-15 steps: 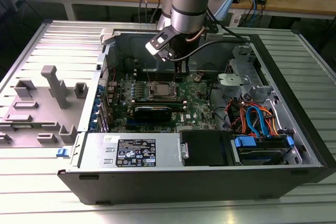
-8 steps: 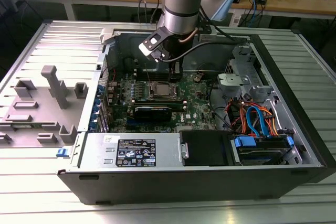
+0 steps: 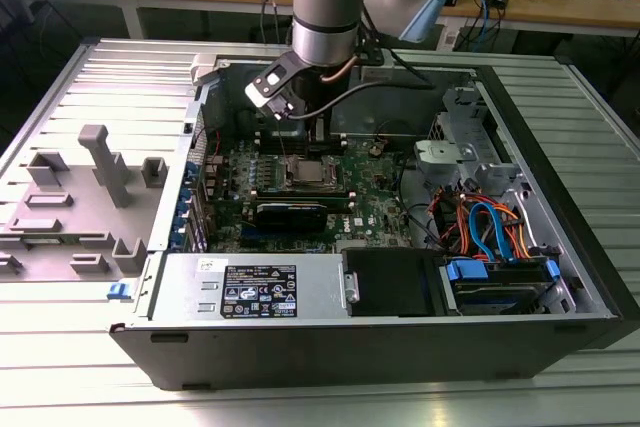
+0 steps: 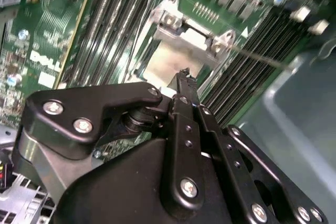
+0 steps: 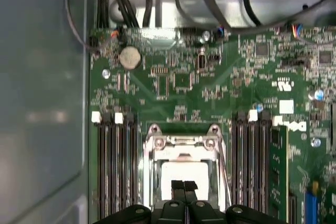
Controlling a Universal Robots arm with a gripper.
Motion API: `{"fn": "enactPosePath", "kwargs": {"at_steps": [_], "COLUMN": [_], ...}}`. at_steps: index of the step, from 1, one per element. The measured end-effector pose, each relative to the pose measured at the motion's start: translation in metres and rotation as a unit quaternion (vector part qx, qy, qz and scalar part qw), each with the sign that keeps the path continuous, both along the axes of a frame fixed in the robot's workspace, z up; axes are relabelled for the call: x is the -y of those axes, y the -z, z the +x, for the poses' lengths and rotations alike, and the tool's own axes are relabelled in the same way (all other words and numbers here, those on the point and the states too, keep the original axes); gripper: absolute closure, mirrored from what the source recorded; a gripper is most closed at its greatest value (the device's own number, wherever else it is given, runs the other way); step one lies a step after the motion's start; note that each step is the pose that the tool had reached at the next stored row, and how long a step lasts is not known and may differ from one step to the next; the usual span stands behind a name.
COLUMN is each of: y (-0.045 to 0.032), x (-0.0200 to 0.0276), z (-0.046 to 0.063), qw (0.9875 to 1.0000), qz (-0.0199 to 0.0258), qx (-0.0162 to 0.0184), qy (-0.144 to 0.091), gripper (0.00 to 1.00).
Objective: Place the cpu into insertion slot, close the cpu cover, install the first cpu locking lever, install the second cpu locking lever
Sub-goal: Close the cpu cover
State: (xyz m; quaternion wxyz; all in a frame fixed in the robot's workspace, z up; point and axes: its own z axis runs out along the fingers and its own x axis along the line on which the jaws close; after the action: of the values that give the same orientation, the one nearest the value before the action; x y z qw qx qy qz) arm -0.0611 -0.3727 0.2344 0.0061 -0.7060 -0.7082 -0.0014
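- gripper (image 5: 184, 186) nearest, its black fingertips pressed together, poised just above the cpu (image 5: 181, 170);
- cpu lies flat in the insertion slot (image 5: 156, 182); the cpu cover (image 5: 181, 141) frames it;
- green motherboard (image 5: 173, 82) surrounds the slot, with memory slots (image 5: 113, 166) on either side

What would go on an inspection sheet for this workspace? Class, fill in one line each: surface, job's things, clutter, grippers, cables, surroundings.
Surface: ribbed metal table bearing an open computer case.
Job's things: cpu lies flat inside the window of the cpu cover, on the green motherboard.
Clutter: grey fixtures on the table, at the exterior view's left.
Grippers: gripper shut, tips over the cpu; contact unclear.
Cables: orange and blue cables inside the case.
Surroundings: workbenches behind.
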Motion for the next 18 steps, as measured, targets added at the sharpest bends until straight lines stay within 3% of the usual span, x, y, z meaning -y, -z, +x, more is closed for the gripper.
{"fn": "enactPosePath", "kwargs": {"at_steps": [4,13,18], "y": [0.002,0.0196,0.0246], "x": [0.0001,0.0005,0.0004], "z": [-0.008,-0.017,-0.022], "qw": [1.0,0.9989,0.9983], "qz": [0.0,-0.0001,0.0002], "qx": [-0.0002,-0.0013,-0.0037], "qy": [-0.006,-0.047,-0.058], "gripper": [0.89,0.89,0.89]}}
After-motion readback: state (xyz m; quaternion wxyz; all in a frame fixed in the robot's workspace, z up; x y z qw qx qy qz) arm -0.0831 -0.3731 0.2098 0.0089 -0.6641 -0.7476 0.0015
